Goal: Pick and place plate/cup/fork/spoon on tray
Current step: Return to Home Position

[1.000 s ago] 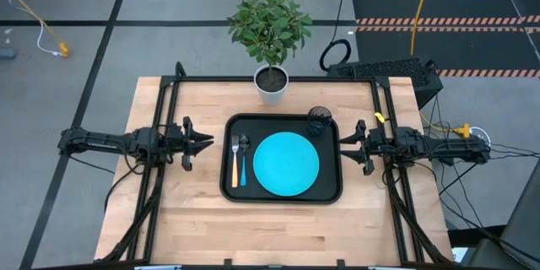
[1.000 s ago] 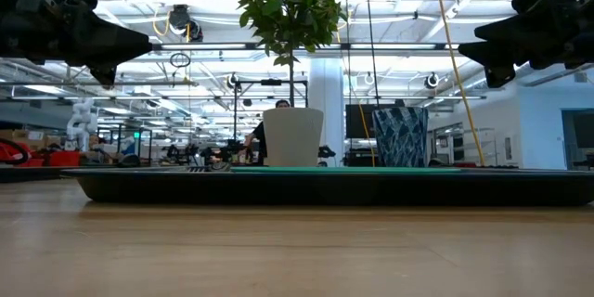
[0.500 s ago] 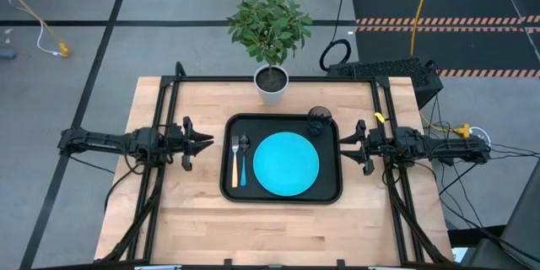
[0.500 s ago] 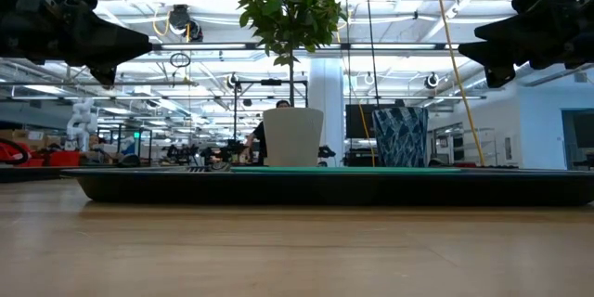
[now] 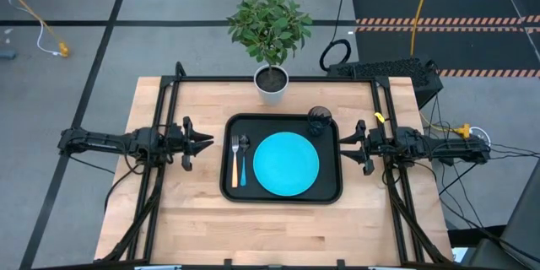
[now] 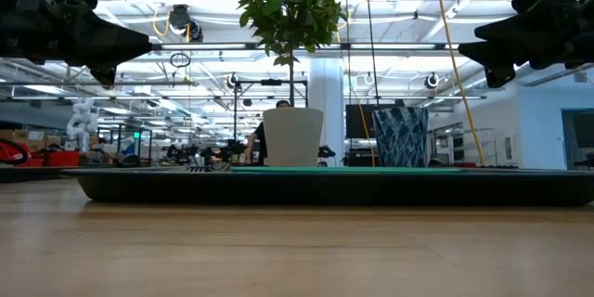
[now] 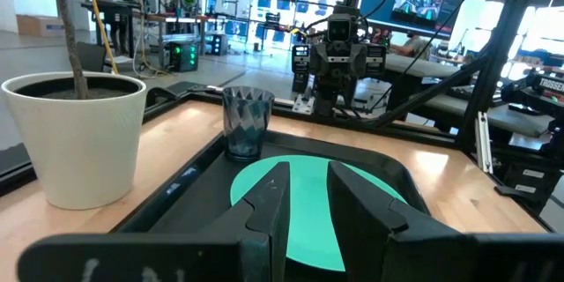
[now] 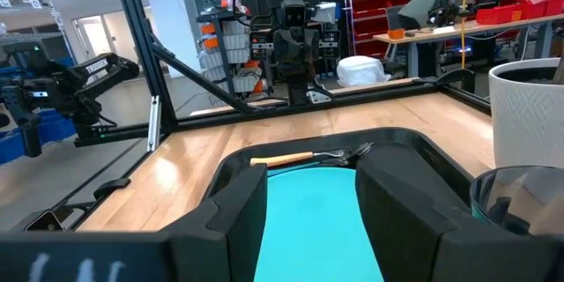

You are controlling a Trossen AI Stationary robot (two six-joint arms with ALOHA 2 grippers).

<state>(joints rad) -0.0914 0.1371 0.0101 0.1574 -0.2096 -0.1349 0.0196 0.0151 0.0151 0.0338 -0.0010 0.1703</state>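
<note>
The black tray lies in the middle of the table. On it rest the turquoise plate, the orange-handled fork and the blue-handled spoon left of the plate, and the dark cup, which stands upright in the far right corner. My left gripper hovers level just left of the tray, its fingers apart with nothing between them. My right gripper hovers level at the tray's right rim, open and holding nothing.
A white pot with a green plant stands at the table's far edge, behind the tray. Black frame rails run along the far side and both sides of the table. Bare wood lies between the tray and the near edge.
</note>
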